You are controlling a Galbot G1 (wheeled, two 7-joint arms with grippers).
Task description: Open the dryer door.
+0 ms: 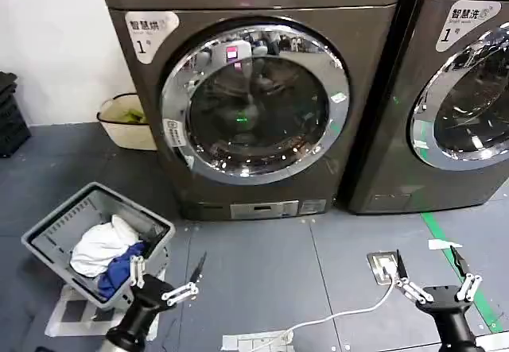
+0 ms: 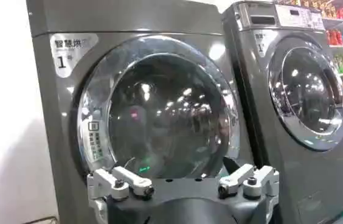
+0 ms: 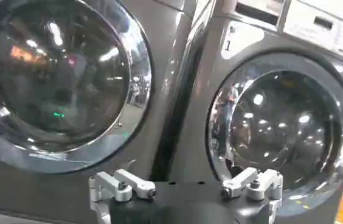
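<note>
The dryer door is a round porthole with a wide chrome ring and dark glass, lying shut and flush in the front of the dark grey machine marked "1". A white sticker sits on the ring's left side. My left gripper hangs low over the floor in front of the dryer, open and empty, well short of the door. My right gripper is low on the right, also open and empty. In the left wrist view the dryer door stands beyond the left gripper. The right wrist view has the dryer door beyond the right gripper.
A second dark machine with a similar chrome-ringed door stands right of the dryer. A grey laundry basket with clothes sits on the floor at left, a cream bin behind it. A floor socket plate with a white cable and green tape lie on the right.
</note>
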